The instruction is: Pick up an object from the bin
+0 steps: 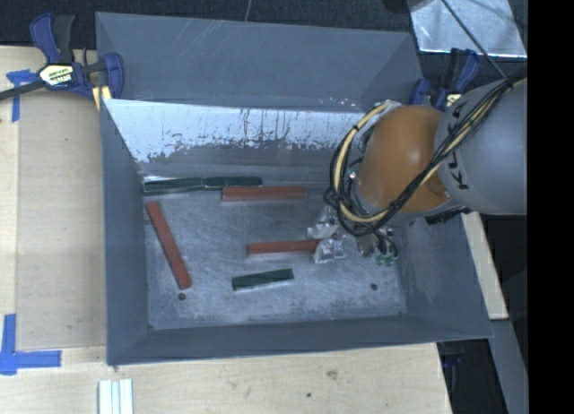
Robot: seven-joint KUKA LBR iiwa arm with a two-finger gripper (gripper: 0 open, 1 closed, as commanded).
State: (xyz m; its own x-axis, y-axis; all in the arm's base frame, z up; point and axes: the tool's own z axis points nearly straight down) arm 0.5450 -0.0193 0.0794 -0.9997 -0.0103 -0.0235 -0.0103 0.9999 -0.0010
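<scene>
Bar, red-brown, mid-bin, ends at the fingers.

The arm reaches leftward, gripper apparently pointing down.

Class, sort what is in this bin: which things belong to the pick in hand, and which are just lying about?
In the job: end effector; middle red-brown stick, its right end at the end effector; bin.
Lying about: slanted red-brown stick at left; back red-brown stick; long dark green stick; short dark green stick.
</scene>
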